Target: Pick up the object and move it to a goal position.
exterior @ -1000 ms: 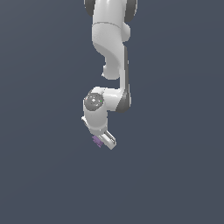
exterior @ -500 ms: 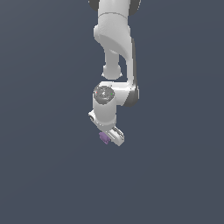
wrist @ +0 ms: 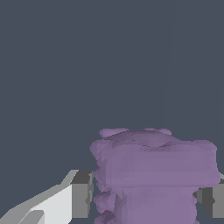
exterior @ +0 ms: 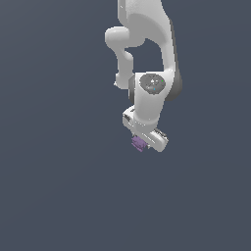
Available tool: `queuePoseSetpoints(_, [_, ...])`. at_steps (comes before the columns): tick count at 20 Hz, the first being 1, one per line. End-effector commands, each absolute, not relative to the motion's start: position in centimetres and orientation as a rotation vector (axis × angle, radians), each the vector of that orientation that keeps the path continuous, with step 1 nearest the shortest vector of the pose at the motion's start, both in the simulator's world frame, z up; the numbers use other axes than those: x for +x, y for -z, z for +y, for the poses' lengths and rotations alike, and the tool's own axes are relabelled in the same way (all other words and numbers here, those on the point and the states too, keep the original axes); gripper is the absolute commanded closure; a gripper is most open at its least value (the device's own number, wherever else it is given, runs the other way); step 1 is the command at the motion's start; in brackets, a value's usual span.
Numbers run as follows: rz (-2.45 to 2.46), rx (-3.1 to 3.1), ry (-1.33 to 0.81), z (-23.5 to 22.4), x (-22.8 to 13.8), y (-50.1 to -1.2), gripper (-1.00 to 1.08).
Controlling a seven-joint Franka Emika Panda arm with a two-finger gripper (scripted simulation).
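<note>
jaws of the gripper (exterior: 142, 145) closed on the purple object (wrist: 153, 175), pads either side. pick looks done; object rides under the arm. transport left, no goal marker visible.

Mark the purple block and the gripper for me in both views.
purple block (wrist: 153, 175), wrist view, its front face
purple block (exterior: 138, 143), exterior view, its visible side
gripper (exterior: 142, 142), exterior view, between the fingertips

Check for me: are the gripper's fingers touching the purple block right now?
Touching. In the wrist view the purple block fills the space between the fingers, each grey pad meeting its side with no gap showing. The exterior view only shows it tucked under the gripper.
</note>
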State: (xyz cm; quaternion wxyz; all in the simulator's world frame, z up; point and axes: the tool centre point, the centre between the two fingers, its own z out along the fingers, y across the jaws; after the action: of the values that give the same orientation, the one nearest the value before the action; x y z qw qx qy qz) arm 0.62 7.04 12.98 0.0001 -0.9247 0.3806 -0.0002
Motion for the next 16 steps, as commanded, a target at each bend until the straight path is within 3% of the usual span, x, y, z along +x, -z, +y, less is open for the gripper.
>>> queuePoseSetpoints(1, [1.197,-2.905,0.001,9.7,0.1,-14.8,1.08])
queuePoseSetpoints(9, [1.197,-2.905,0.001,17.5,-1.2,-20.0,1.08])
queuePoseSetpoints(16, [1.197,-2.905,0.001,21.2,-1.6,-22.4,1.08])
